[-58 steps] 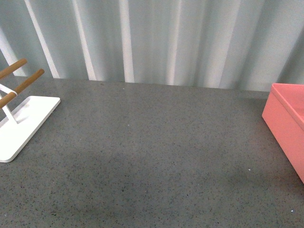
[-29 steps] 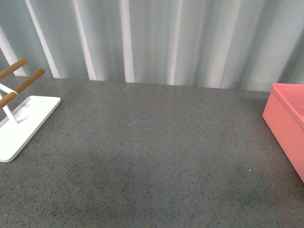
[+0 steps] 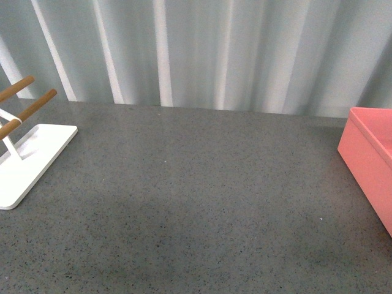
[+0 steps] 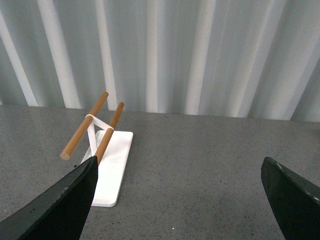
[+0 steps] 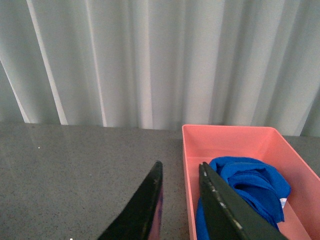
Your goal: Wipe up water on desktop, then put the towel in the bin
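Note:
The blue towel (image 5: 250, 187) lies crumpled inside the salmon-pink bin (image 5: 230, 136), seen in the right wrist view. My right gripper (image 5: 181, 172) is partly open and empty, above the bin's near wall, not touching the towel. In the front view only the bin's corner (image 3: 370, 160) shows at the right edge of the dark grey speckled desktop (image 3: 196, 196); the towel and both arms are out of that view. My left gripper (image 4: 180, 175) is open and empty, above bare desktop (image 4: 200, 165).
A white flat-based rack with wooden rods (image 3: 24, 153) stands at the desktop's left; it also shows in the left wrist view (image 4: 102, 150). A pale pleated curtain (image 3: 196, 49) runs along the back edge.

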